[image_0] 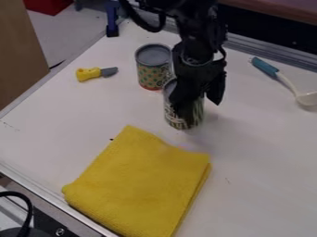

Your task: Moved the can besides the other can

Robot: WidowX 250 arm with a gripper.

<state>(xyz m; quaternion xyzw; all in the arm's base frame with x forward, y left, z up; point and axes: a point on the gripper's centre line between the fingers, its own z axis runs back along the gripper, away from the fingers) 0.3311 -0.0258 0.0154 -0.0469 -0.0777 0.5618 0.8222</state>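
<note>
My gripper (201,109) overlaps the striped can (176,121); whether clenched, I cannot tell. Dotted can (152,75) lies just beyond, toward upper left of frame.

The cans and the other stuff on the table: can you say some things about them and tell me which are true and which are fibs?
1. The dotted can and the can nearer the cloth both stand upright. True.
2. The end effector is down at the dotted can. False: it is at the can nearer the cloth.
3. The cloth is yellow. True.
4. The spoon has a red handle. False: the spoon has a blue handle.
5. In the picture, the little tool with the yellow handle is left of both cans. True.
6. The cloth is draped over a can. False: it lies on the table.
</note>
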